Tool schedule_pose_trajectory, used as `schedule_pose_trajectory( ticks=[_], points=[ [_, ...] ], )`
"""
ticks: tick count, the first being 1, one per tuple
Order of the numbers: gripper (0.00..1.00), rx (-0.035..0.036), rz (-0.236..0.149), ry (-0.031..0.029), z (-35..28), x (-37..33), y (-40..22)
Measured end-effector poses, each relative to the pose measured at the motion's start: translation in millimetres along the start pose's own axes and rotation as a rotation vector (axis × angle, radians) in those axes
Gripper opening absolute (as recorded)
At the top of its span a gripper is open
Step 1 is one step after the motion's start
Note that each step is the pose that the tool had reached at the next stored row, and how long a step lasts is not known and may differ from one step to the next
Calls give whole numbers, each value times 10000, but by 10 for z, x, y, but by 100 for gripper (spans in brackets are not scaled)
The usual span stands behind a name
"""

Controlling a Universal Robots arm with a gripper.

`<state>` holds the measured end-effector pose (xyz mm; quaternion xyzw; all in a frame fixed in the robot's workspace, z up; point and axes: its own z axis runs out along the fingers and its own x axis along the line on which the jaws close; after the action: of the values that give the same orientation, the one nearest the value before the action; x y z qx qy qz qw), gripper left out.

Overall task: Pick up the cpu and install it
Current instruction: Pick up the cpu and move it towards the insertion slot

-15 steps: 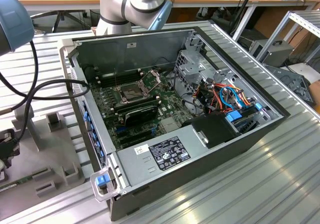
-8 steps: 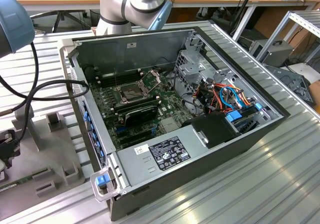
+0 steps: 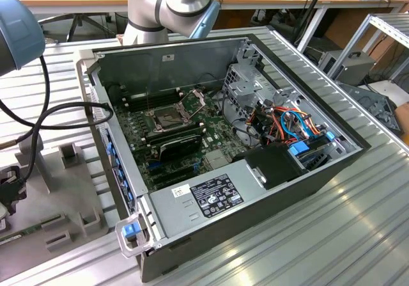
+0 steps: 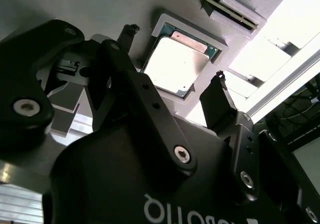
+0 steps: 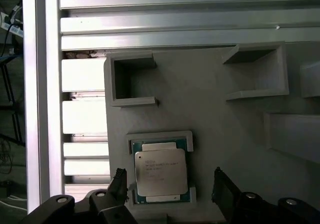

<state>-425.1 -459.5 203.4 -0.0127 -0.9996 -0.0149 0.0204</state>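
The cpu [image 5: 161, 171] [image 4: 177, 66] is a small silver-grey square chip lying flat in a shallow nest on a grey fixture plate [image 5: 210, 98]. In both wrist views my gripper [image 5: 169, 174] [image 4: 175, 53] hovers over it, open, with one black fingertip [image 5: 119, 183] on each side of the chip and a gap to its edges. Nothing is held. In the exterior view the green motherboard [image 3: 192, 142] lies inside the open computer case [image 3: 300, 171]. Its dark cpu socket [image 3: 167, 116] has its metal frame [image 3: 193, 99] hinged up.
The fixture plate [image 3: 64, 183] sits at the exterior view's left of the case and carries several raised pockets [image 5: 131, 79]. The arm's body [image 3: 169, 4] stands behind the case. A black cable [image 3: 57, 116] hangs near the case wall. The power supply [image 3: 211, 193] fills the case's near corner.
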Motion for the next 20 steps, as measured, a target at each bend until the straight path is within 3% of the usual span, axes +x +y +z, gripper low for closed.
schedule_pose_trajectory(
  ticks=[12, 20],
  points=[
    [79, 1, -20, 0, 82, -3, 3],
    [79, 8, -140, 6, 102, -3, 29]
  ],
)
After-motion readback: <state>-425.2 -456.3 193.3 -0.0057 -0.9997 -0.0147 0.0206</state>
